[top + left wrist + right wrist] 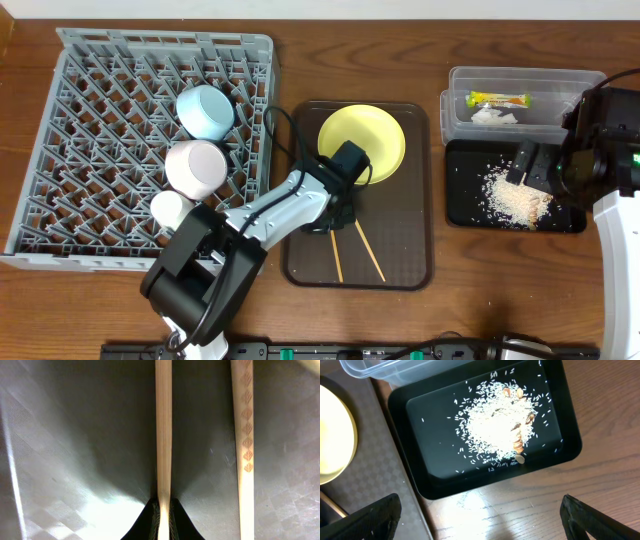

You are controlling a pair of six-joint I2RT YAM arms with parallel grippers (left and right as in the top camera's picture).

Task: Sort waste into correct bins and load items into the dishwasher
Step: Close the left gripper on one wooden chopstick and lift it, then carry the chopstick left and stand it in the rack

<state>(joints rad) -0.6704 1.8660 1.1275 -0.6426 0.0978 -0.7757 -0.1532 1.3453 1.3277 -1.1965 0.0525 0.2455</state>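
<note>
Well left of the left fingers (145, 530): large square grey plastic dish rack (100, 200). Beneath them: dark brown serving tray (415, 220). Below the wide-apart right fingers (370, 520): flat black rectangular tray (435, 465) holding loose white rice grains (495, 430). Pinched between the closed left fingers: one thin wooden chopstick (163, 435), its twin (242, 435) just beside.

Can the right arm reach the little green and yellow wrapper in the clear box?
Probably yes. The clear tub has no lid, and the wrapper lies uncovered beside the paper scrap. The right gripper is open above the black tray next door. The tub's walls might make it a tight fit.
</note>
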